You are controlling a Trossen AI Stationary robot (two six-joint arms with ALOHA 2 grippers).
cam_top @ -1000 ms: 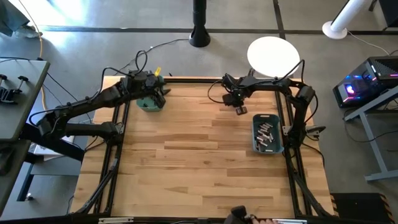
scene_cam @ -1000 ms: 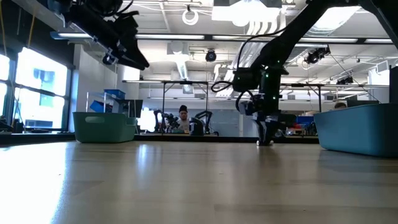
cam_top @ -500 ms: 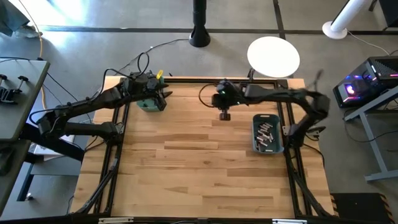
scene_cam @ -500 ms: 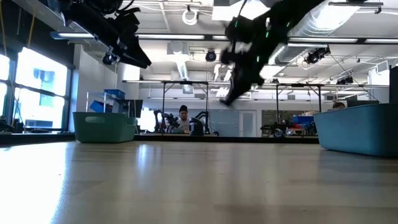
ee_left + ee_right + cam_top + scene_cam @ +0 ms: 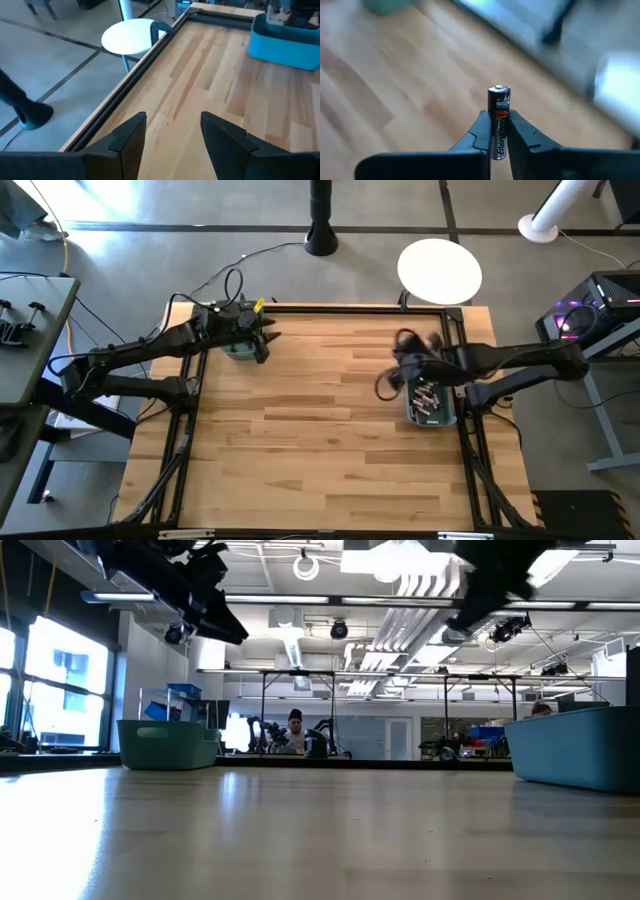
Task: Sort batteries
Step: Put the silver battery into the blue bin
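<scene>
Right end effector is clamped on a silvery-black AA battery, upright w/ tip clear, likely for a clean drop; it's near the blue-grey plastic bin. Left end effector is open over the green bin.

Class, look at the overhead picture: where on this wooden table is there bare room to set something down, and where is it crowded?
The wooden table is bare between the green plastic bin and the blue-grey plastic bin, and along the near side. Crowded spots: the left gripper by the green bin, the right gripper by the blue-grey one.
</scene>
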